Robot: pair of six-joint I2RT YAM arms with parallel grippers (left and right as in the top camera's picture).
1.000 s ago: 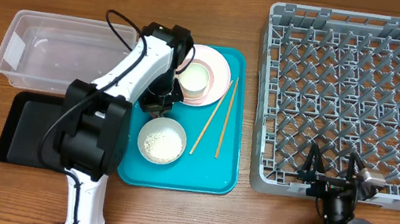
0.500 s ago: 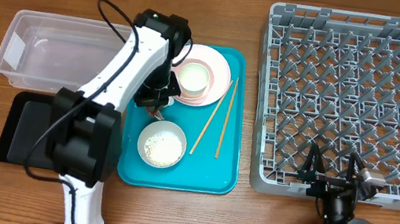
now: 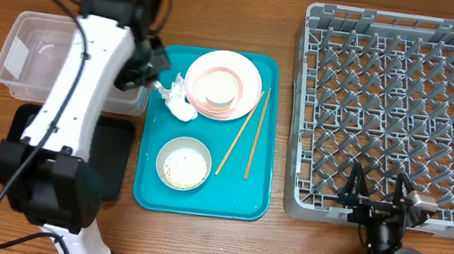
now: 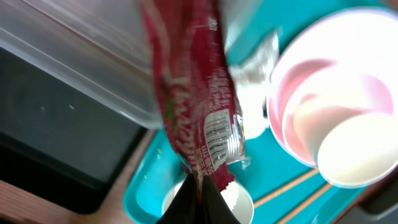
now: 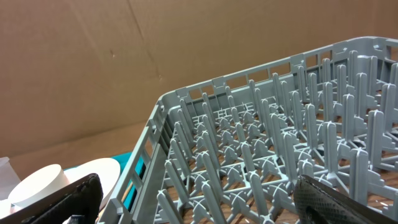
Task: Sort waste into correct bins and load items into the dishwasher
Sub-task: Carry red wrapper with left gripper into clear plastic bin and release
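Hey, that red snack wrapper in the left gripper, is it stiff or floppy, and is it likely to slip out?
Probably floppy: the wrapper bends and creases away from the left gripper, pinched at one end only. Likely very light, being thin film. Its glossy surface could slip, so a firm pinch seems wise.

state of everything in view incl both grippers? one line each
Left gripper: shut on red wrapper, at clear tub edge.
Right gripper: open, empty.
Tissue: crumpled, on teal tray.
Plate: on teal tray, bowl and cup stacked on it.
Rice bowl: upright, holds rice.
Chopsticks: lying on teal tray.
Dish rack: empty.
Black tray: bare where visible.
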